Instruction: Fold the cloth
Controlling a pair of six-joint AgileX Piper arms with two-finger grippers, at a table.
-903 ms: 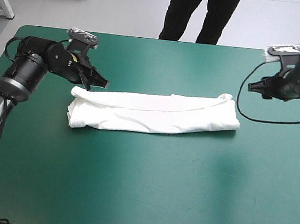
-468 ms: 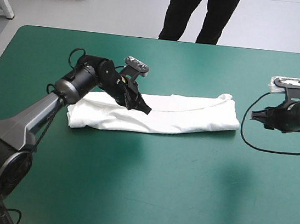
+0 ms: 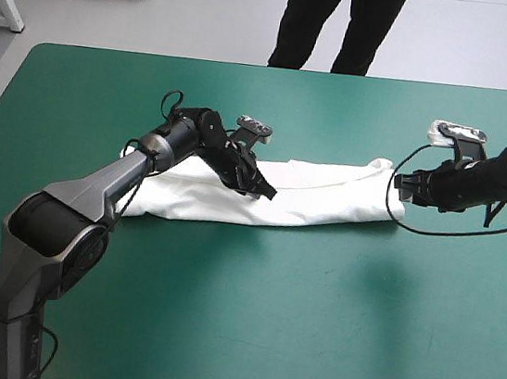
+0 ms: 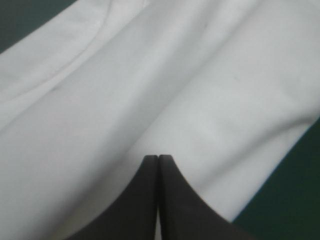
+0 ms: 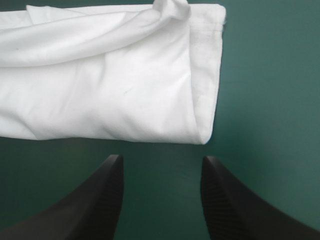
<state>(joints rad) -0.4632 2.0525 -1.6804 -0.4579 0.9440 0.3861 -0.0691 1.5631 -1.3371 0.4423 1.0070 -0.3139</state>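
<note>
**Item:** T-shirt (image 3: 327,197) — white, folded into a long narrow band. It lies flat across the middle of the teal-green surface (image 3: 244,329), its length running left to right.

**Left pincer** (image 3: 268,192): extended over the band's middle, toward its near edge. The black fingers are closed to a single point, with no cloth seen between them. Whether the tip presses the fabric or hangs just above it cannot be told.

**Right pincer** (image 3: 398,183): just beside the band's right end, well above the surface. The fingers are spread apart and hold nothing — the folded end lies directly ahead of them.

**Step, as judged:** doubling the band end over end, with the left tip marking the crease.

**Risks:**
- The right pincer may catch only the top layer, so the band peels open on lifting.
- The closed left tip may drag or rumple the middle.
- The bunched far corner at the right end may skew the fold.
</note>
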